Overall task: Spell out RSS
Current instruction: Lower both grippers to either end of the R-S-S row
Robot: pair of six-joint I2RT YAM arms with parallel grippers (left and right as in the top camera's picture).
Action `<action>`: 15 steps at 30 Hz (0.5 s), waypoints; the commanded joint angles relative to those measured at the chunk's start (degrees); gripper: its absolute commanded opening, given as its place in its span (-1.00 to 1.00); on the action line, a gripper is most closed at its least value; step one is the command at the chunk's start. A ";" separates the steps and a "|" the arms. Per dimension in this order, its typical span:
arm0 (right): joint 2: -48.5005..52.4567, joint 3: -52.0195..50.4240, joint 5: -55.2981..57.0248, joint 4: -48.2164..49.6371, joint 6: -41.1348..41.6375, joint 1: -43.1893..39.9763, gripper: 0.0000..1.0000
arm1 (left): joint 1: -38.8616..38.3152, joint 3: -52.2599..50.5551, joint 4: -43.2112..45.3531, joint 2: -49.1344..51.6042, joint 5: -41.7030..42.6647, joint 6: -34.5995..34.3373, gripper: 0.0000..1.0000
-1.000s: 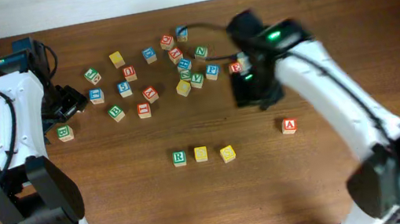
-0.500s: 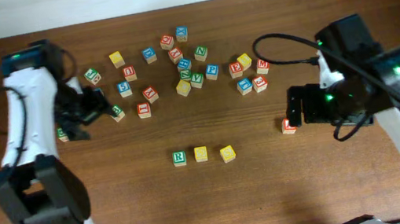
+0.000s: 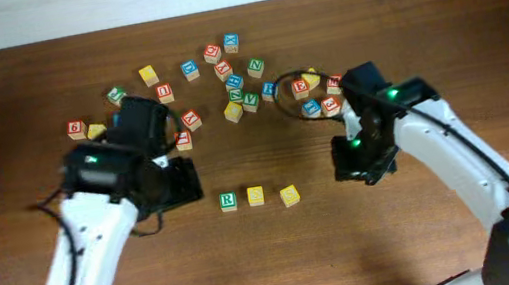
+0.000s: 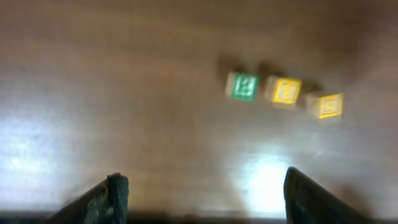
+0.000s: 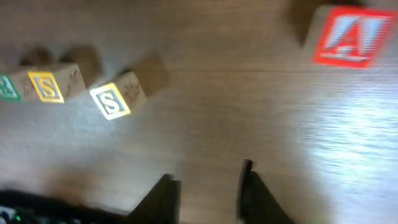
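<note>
Three cubes form a row at mid-desk [image 3: 272,261]: one green R cube [image 3: 228,201], the yellow first S [image 3: 255,196] just beside it, and the yellow second S [image 3: 290,196] slightly apart and turned. The left hand [image 4: 202,186], at 9 o'clock of the row, is spread wide and empty. The right hand [image 5: 208,186], at 3 o'clock, is parted and empty, with one red A cube [image 5: 350,37] near it. Scattered cubes [image 3: 233,81] lie at 12 o'clock, their count unclear under the arms. Bare desk runs to the 6 o'clock edge.

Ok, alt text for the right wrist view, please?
A green cube, cut off at the left edge, a yellow S cube and a second yellow S cube, slightly askew, form a row at upper left on the table. A red A cube sits upper right; the right gripper, jaws apart and empty, shows below.
</note>
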 commanded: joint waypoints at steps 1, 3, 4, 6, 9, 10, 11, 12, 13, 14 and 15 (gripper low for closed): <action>1.92 -2.78 -1.22 3.04 4.02 5.84 -0.81 | -0.17 -13.44 8.98 0.59 1.14 -1.44 0.31; 3.98 -6.03 -1.16 8.55 9.25 11.17 -0.91 | -0.11 -20.11 17.18 2.32 0.55 -1.44 -0.06; 5.51 -6.56 -1.18 9.94 10.78 12.87 -0.91 | 0.35 -21.09 19.19 4.20 -0.20 -1.46 -0.13; 8.63 -6.58 -1.27 11.65 12.63 15.50 -0.92 | 2.93 -21.09 20.13 7.87 -0.17 -1.46 -0.32; 12.26 -6.58 -1.44 14.43 14.34 18.27 -0.92 | 11.17 -21.09 19.93 11.80 0.76 -3.80 -0.09; 12.50 -6.58 -1.40 15.21 14.69 18.27 -0.92 | 12.66 -21.09 19.82 11.80 1.14 -3.78 -0.06; 12.50 -6.58 -1.40 16.81 15.17 18.27 -0.92 | 13.94 -21.09 19.71 11.80 1.14 -3.78 -0.02; 12.50 -6.58 -1.42 18.23 15.65 18.27 -0.92 | 14.93 -21.09 19.76 11.80 1.11 -3.78 0.08; 12.50 -6.58 -1.42 19.23 15.80 18.27 -0.92 | 15.02 -21.09 19.76 11.80 1.11 -3.78 0.24; 12.50 -6.58 -1.42 19.98 15.78 18.27 -0.92 | 15.02 -21.09 19.74 11.80 1.11 -3.78 0.34; 12.50 -6.58 -1.44 20.68 15.80 18.27 -0.92 | 15.02 -21.09 19.76 11.80 1.11 -3.76 0.38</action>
